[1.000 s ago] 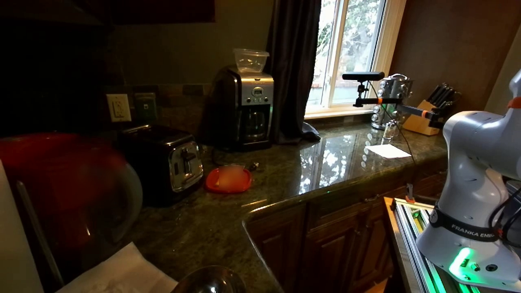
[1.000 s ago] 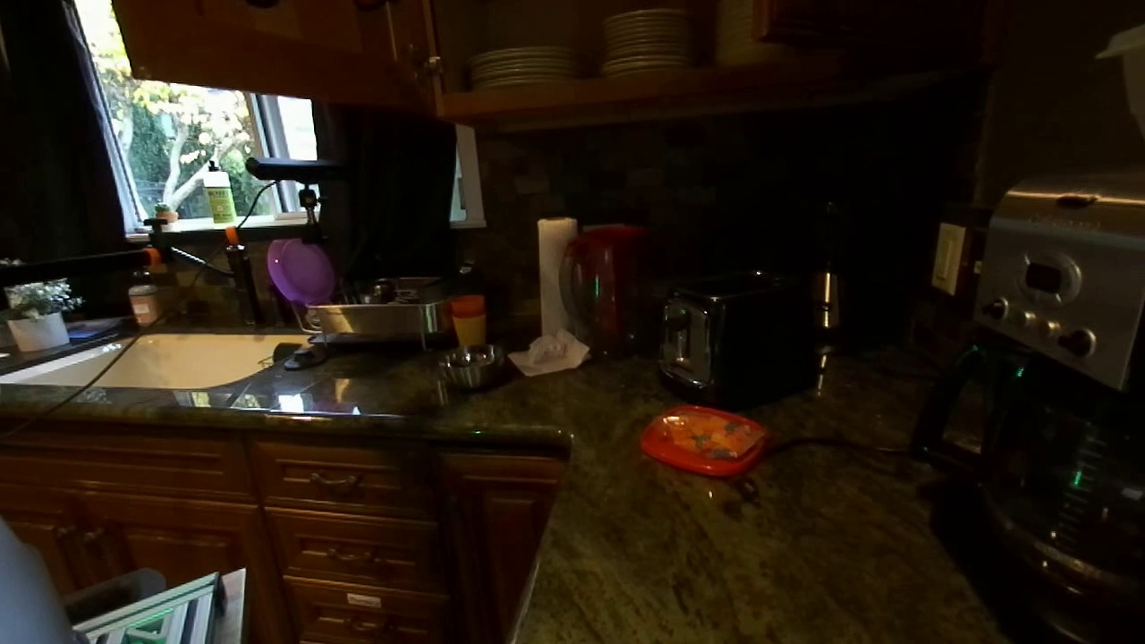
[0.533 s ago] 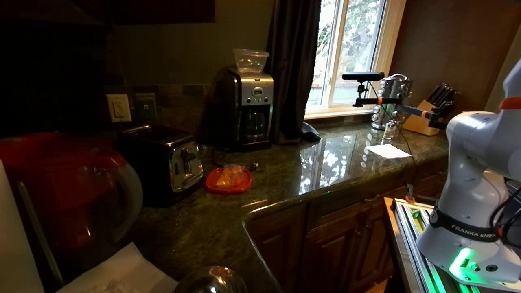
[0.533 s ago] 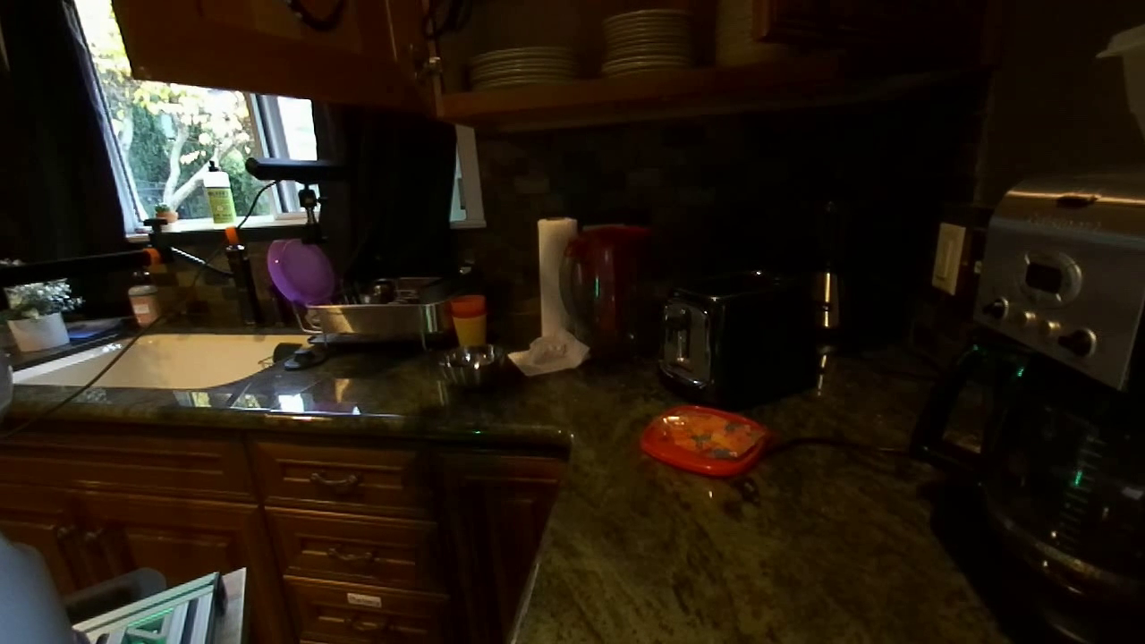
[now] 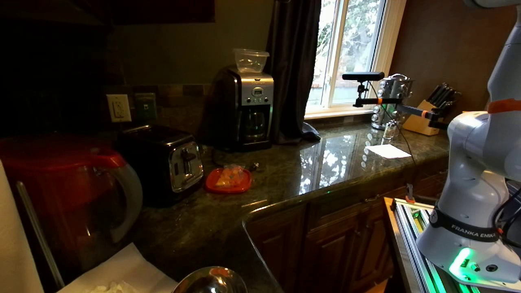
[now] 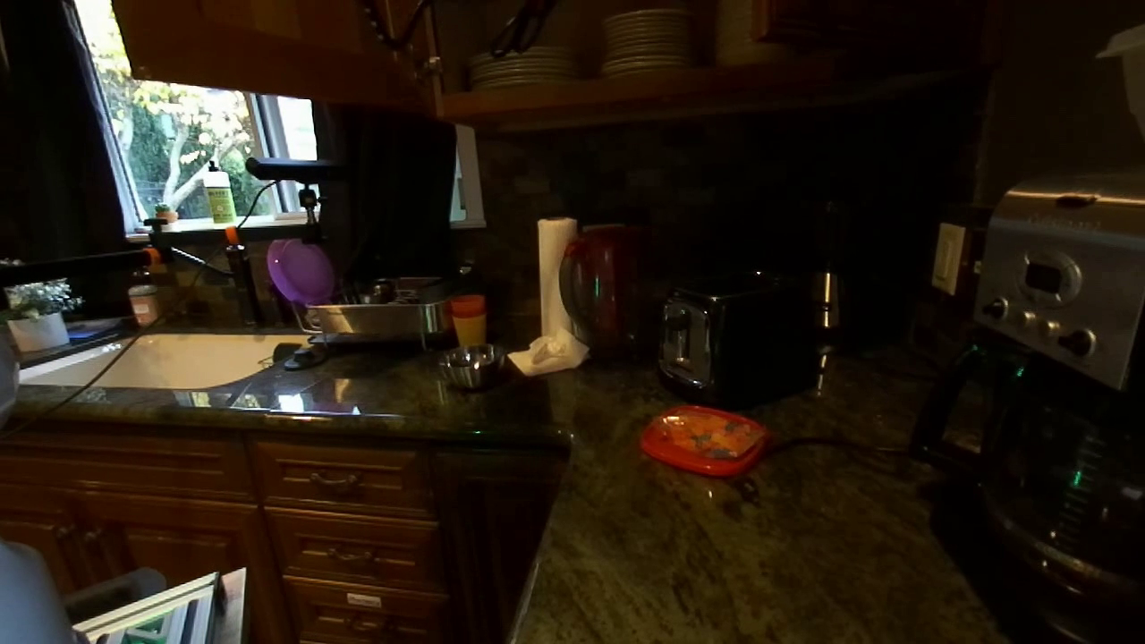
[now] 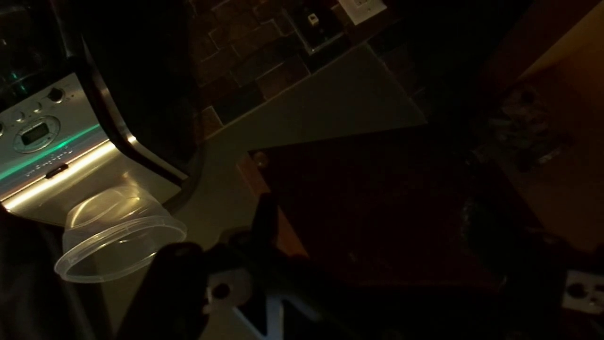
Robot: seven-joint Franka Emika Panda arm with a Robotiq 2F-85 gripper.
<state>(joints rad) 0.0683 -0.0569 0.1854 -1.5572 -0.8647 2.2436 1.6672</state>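
Note:
My gripper [image 7: 375, 226] is open in the dark wrist view, its fingers wide apart with nothing visible between them. Behind the fingers is a dark red-brown cabinet [image 7: 377, 203]. A clear plastic tub [image 7: 120, 236] on the silver coffee maker [image 7: 52, 137] shows left of the gripper. In both exterior views the gripper itself is out of sight. The arm [image 5: 474, 162] stands at the right in an exterior view. A red plate [image 5: 228, 189] holding a clear bag of orange pieces [image 5: 233, 176] lies on the counter; the plate also shows in an exterior view [image 6: 657, 447].
A black toaster [image 5: 163, 162] and a red pitcher [image 5: 61, 195] stand by the plate. A metal bowl [image 6: 471, 367], paper towel roll [image 6: 556, 277], dish rack [image 6: 385, 320] and sink [image 6: 197, 358] line the counter. Plates [image 6: 646, 40] sit in an open cabinet above.
The upper arm has swung left, further into an exterior view, and another part of it shows at the top right. Dark cables at the top of an exterior view moved right. Counter objects stayed put.

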